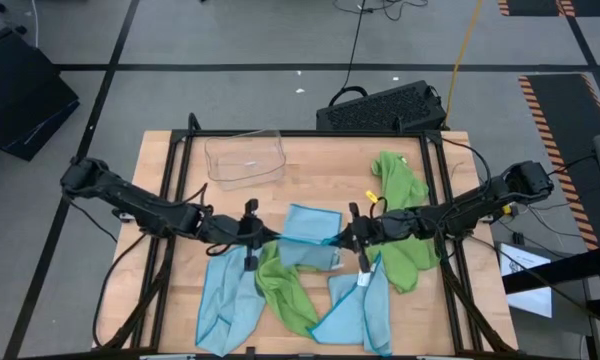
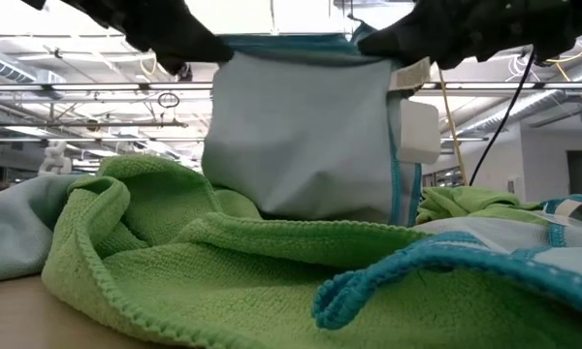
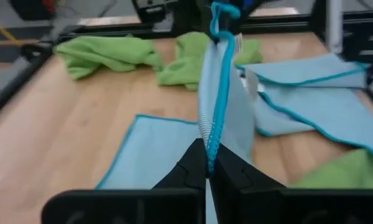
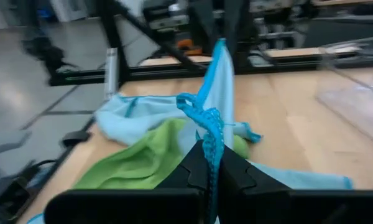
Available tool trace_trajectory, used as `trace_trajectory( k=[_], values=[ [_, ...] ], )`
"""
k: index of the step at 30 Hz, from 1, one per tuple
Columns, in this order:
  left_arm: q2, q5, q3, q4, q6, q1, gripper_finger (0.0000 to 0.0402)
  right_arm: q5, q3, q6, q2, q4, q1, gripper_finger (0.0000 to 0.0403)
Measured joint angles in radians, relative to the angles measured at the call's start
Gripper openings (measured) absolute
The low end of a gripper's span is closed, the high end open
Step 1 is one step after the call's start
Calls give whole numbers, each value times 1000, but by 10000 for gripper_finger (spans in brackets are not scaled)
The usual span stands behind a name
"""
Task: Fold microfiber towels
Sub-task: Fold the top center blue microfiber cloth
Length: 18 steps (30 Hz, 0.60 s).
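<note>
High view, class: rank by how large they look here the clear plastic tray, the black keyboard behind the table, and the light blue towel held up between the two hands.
1. Black keyboard, largest.
2. Clear plastic tray and held light blue towel: they look about alike, so no ranking. The towel hangs folded between the left hand and right hand, hiding its full spread.

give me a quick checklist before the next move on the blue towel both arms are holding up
1. Left gripper shut on the held blue towel edge: ok.
2. Right gripper shut on the other end of the same edge: ok.
3. Towel lifted and hanging between the grippers, per the low view: ok.
4. Bottom hem clear of the green towel below: cannot tell, the hem is hidden behind it.
5. Bare table to lay it on, toward the clear tray: ok.
6. Held edge level: ok.
</note>
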Motion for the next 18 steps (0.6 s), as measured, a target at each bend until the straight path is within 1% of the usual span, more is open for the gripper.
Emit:
trace_trajectory(
  k=[3, 7, 9, 14, 18],
  values=[
    [2, -35, 0, -20, 1, 2, 14, 48, 0, 13, 2, -4, 0, 2],
    [24, -72, 0, -22, 1, 30, 5, 53, 1, 13, 40, 4, 0, 2],
    [35, -77, 0, -31, 1, 48, 8, 66, 1, 11, 73, 24, -3, 2],
    [66, -86, 0, -61, -18, 91, 12, 156, 1, 18, 134, 35, -22, 2],
    [104, -128, 0, -56, -32, 124, 5, 159, 1, 30, 146, 28, -35, 2]
  ],
)
